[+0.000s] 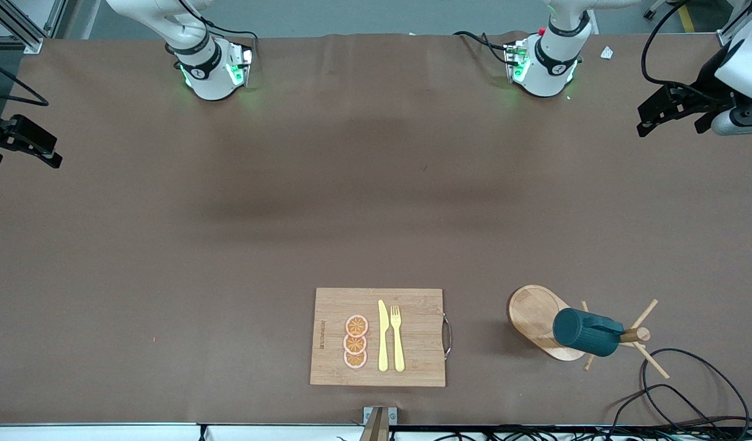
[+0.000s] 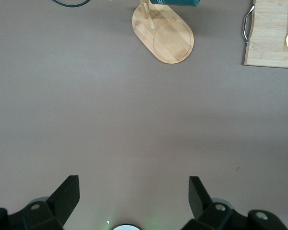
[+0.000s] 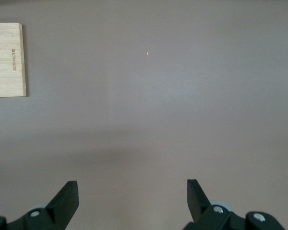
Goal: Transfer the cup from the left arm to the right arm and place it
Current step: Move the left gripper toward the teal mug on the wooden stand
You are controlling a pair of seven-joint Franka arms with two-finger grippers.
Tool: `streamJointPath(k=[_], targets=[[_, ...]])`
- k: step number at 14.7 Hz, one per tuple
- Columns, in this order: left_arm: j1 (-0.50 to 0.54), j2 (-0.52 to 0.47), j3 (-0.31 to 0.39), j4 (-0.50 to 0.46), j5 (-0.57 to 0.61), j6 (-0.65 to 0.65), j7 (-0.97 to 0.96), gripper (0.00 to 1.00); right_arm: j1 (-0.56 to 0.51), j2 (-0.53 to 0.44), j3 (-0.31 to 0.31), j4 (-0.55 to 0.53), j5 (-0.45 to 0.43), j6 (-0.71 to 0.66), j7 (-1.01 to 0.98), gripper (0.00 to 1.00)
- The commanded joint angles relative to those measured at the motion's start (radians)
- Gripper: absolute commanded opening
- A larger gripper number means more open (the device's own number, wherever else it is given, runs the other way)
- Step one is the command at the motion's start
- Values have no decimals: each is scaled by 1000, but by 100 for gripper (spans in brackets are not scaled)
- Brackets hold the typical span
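Well apart from both tools, the cup (image 1: 585,332) hangs on the peg rack (image 1: 544,321). Left tool (image 2: 133,197) and right tool (image 3: 132,200) gape wide, empty. Cup likely rigid, light, glossy; grip its wall.

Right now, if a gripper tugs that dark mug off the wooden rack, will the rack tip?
Possibly. The mug hangs on a peg high on the rack, so a sideways tug could lever it over. Its broad oval base should help. The mug looks rigid and smooth, perhaps slippery.
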Motion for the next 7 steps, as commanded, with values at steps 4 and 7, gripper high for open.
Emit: streamJointPath(k=[4,7], targets=[[11,8,-2,25,-12,-13,17,100,-7,-15,4,-16,11,10,1,100],[16,14,-2,50,-14,-11,2,100,-7,-15,4,-16,11,10,1,100]])
